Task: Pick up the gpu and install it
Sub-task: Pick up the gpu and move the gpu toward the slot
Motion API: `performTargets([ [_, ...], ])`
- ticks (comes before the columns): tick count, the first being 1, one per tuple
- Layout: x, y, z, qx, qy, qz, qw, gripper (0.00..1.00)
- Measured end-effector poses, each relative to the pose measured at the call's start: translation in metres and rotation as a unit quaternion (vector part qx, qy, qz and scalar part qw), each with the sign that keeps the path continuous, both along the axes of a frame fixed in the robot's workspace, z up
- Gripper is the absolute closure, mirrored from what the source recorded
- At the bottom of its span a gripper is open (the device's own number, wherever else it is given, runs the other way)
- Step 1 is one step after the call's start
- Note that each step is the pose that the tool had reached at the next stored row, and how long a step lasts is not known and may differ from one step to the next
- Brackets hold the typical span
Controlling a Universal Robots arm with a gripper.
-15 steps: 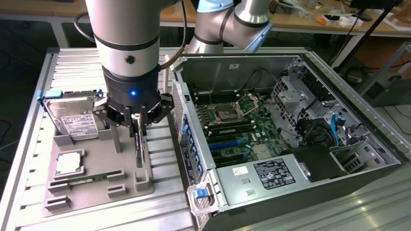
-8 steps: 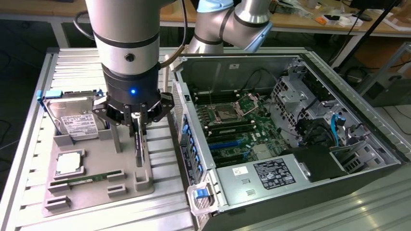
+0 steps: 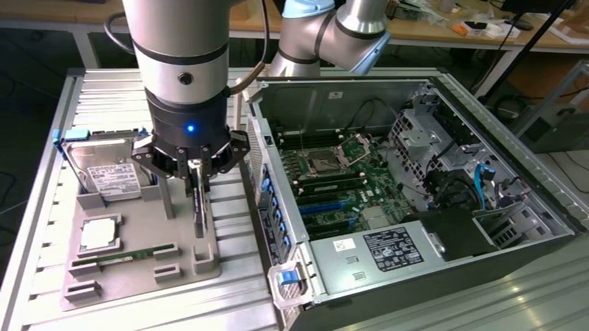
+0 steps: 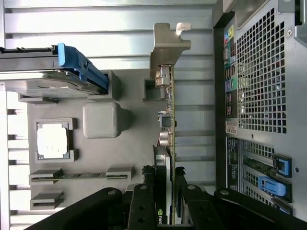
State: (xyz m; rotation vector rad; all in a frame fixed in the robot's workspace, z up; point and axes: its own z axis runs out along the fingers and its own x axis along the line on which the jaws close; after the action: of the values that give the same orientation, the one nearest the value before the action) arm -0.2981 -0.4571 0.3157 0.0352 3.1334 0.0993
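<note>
You're in a robotics lab or workshop, not a home or an office. The robot arm (image 3: 179, 62) stands over a ribbed metal table (image 3: 101, 89), and on it an open computer case (image 3: 350, 88) lies just beside a grey fixture tray (image 3: 124, 279) that seats loose parts: a hard drive (image 3: 106, 176) and a RAM stick on edge. Behind it all run wooden workbenches (image 3: 432, 38) scattered with small clutter, with a concrete floor below.
</note>
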Motion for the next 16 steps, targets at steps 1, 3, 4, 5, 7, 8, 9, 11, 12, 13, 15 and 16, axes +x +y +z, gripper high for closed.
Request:
performTargets([
  [1, 0.0, 0.0, 0.0004, 0.0, 0.0, 0.0, 1.0, 0.73],
  [3, 0.0, 0.0, 0.001, 0.0, 0.0, 0.0, 1.0, 0.73],
  [4, 0.0, 0.0, 0.0013, 0.0, 0.0, 0.0, 1.0, 0.73],
  [5, 0.0, 0.0, 0.0017, 0.0, 0.0, 0.0, 1.0, 0.73],
  [7, 0.0, 0.0, 0.0024, 0.0, 0.0, 0.0, 1.0, 0.73],
  [8, 0.0, 0.0, 0.0027, 0.0, 0.0, 0.0, 1.0, 0.73],
  [9, 0.0, 0.0, 0.0031, 0.0, 0.0, 0.0, 1.0, 0.73],
  [11, 0.0, 0.0, 0.0039, 0.0, 0.0, 0.0, 1.0, 0.73],
  [12, 0.0, 0.0, 0.0043, 0.0, 0.0, 0.0, 1.0, 0.73],
  [13, 0.0, 0.0, 0.0048, -0.0001, 0.0, 0.0, 1.0, 0.73],
  [15, 0.0, 0.0, 0.0057, 0.0, 0.0, 0.0, 1.0, 0.73],
  [16, 0.0, 0.0, 0.0062, 0.0, 0.0, 0.0, 1.0, 0.73],
])
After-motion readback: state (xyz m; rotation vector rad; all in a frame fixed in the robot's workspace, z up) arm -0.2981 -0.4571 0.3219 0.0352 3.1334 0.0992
